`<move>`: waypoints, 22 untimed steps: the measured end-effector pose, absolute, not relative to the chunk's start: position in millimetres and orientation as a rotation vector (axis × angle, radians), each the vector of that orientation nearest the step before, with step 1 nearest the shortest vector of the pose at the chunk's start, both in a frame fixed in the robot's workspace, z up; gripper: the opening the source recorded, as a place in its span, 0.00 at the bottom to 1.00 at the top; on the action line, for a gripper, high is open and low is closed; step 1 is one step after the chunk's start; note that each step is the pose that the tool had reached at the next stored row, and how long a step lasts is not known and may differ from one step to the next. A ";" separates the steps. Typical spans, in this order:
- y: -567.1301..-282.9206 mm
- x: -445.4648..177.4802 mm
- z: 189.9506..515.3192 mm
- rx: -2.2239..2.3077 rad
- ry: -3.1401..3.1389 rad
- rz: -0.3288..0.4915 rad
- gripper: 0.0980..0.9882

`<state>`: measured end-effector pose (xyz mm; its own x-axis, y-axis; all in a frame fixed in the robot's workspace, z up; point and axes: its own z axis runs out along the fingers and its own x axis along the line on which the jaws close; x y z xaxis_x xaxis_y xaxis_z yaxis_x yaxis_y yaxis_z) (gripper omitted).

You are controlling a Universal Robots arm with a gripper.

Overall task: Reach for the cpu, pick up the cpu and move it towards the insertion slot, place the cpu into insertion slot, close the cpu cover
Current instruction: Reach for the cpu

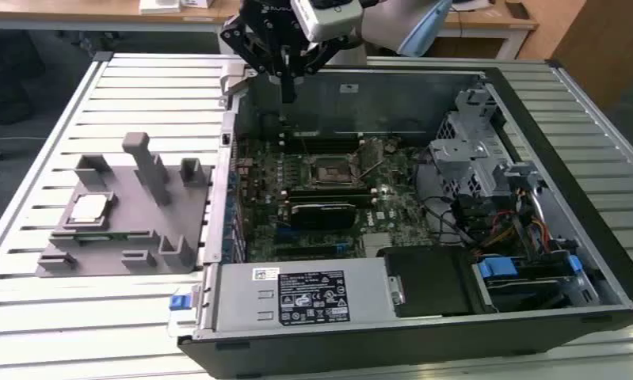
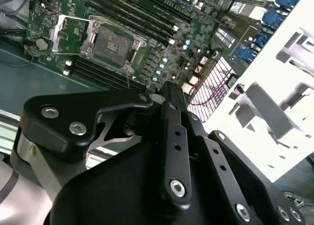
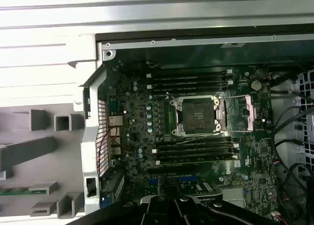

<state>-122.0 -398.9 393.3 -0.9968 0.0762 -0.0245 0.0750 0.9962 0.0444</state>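
Gripper high over the far edge of the open computer case, close to the case's corner toward the exterior view's left, pointing straight down. Fingers pressed together into one thin dark stem, nothing between them. No contact with any of the task's things.

Cpu lying flat, silvery top up, in a recess of the grey fixture on the slatted table. Outside the case, at the exterior view's left, well apart from the gripper. Upright grey posts of the same fixture just beside the chip, on the side toward the case.

Insertion slot near the middle of the green motherboard, bare and dark inside, with no chip seated. Well apart from the fingertips, nearer than them in the scene. Long black memory slots on the far and near sides of the slot.

Cpu cover swung open, resting beside the slot on the side away from the fixture, cut-out centre showing green board through it. Thin wire lever slanting along one edge of the slot.

Grey labelled box at the near side of the case. Metal drive cage at the exterior view's right.
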 end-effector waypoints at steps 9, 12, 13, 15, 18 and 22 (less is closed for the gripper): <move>-398.9 -123.4 393.3 0.118 3.112 0.068 0.01; -398.9 -126.0 393.3 0.118 3.112 0.068 0.01; -399.0 -127.1 393.4 0.118 3.113 0.068 0.01; -398.9 -129.9 393.3 0.118 3.113 0.068 0.01; -398.8 -135.3 393.3 0.118 3.112 0.068 0.01; -398.7 -142.8 393.3 0.118 3.113 0.068 0.01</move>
<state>-142.8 -398.7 393.3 -0.9968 0.0762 -0.0244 0.0751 0.9962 0.0443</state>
